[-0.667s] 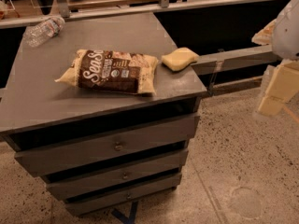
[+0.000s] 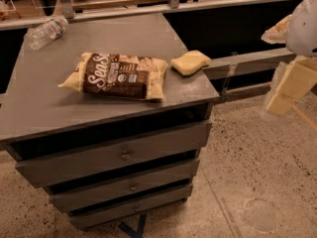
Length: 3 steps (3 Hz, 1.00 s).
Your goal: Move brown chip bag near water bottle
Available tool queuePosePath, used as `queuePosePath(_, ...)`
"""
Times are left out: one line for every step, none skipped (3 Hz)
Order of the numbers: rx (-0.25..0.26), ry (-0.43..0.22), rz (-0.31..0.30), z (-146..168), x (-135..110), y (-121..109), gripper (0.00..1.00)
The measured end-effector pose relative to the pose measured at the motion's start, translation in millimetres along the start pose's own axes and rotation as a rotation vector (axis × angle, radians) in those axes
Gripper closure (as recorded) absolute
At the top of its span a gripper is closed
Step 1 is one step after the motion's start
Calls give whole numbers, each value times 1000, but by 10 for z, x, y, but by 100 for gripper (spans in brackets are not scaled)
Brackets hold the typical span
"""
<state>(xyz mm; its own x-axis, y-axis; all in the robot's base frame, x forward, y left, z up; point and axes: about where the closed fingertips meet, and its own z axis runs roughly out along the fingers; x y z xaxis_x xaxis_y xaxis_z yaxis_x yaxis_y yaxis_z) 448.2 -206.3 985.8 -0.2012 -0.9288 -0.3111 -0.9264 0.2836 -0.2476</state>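
The brown chip bag [image 2: 119, 76] lies flat on the grey drawer cabinet's top [image 2: 44, 103], near the middle. The water bottle [image 2: 45, 31] lies on its side at the far left corner of the top, well apart from the bag. My gripper [image 2: 283, 90] hangs at the right edge of the view, off the cabinet's right side and above the floor, far from the bag. It holds nothing that I can see.
A small yellow sponge block [image 2: 190, 62] sits on the top just right of the bag, near the right edge. The cabinet has several drawers [image 2: 124, 155] at its front. A dark counter with rails [image 2: 237, 19] runs behind. Speckled floor [image 2: 257, 172] lies to the right.
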Motion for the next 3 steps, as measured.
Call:
queuePosePath(-8, -215, 59, 183, -85, -222, 0)
queuePosePath(39, -446, 112, 268, -293, -370, 0)
queuePosePath(108, -619, 130, 257, -710, -495, 0)
